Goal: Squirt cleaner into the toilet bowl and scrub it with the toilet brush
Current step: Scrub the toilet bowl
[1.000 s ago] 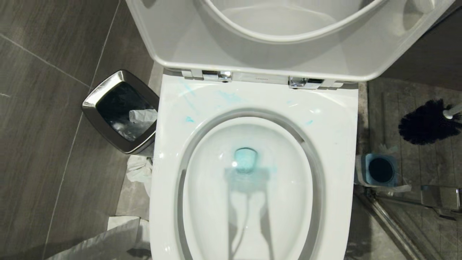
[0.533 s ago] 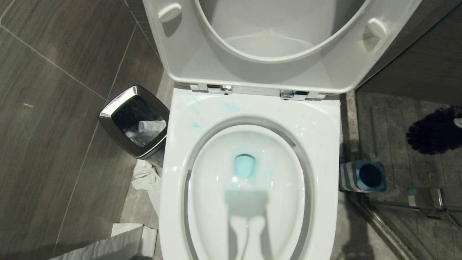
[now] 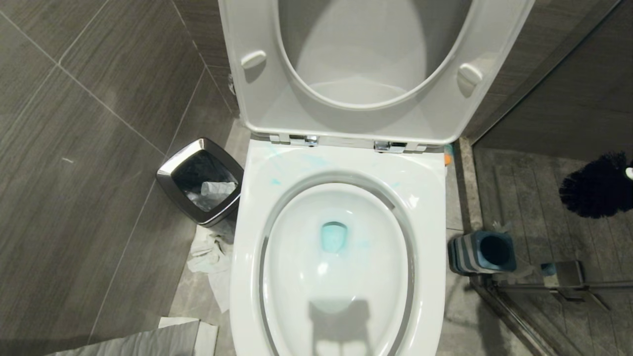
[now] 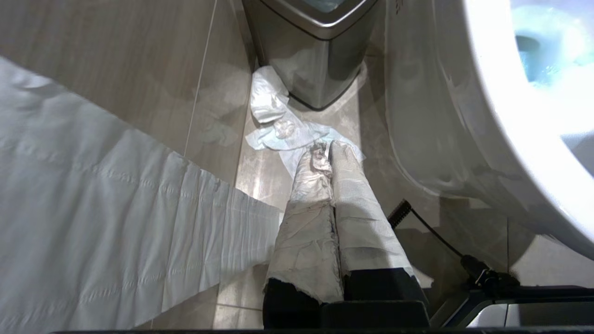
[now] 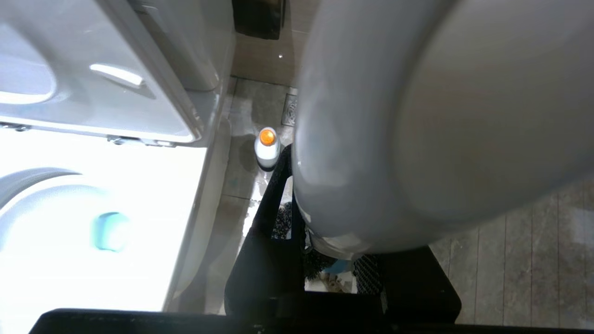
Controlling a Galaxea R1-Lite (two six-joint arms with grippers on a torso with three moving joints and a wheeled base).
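Note:
The toilet bowl (image 3: 420, 198) stands open in the middle of the head view, its seat and lid (image 3: 257, 99) raised. Light blue cleaner (image 3: 334, 237) tints the water, and thin blue smears (image 3: 274, 181) mark the back rim. The toilet brush hangs off the floor to the right of the toilet, and its black bristle head (image 3: 596, 187) shows at the picture's edge. My right gripper (image 5: 320, 218) is shut on the pale handle (image 5: 417, 116), which fills the right wrist view. My left gripper (image 4: 327, 149), with paper-wrapped fingers, is shut and empty, low beside the bowl's left side.
A chrome-rimmed black trash bin (image 3: 200, 180) stands left of the toilet, with crumpled tissue (image 3: 212, 254) on the floor beside it. The blue-and-grey brush holder (image 3: 482, 253) sits right of the bowl. A white bottle with an orange cap (image 5: 267, 144) stands behind it. Metal rails (image 3: 544, 287) lie at right.
The whole head view has shifted: the toilet now sits lower and smaller, with more of the raised lid showing. The brush head stays at the right edge. Both grippers keep their state.

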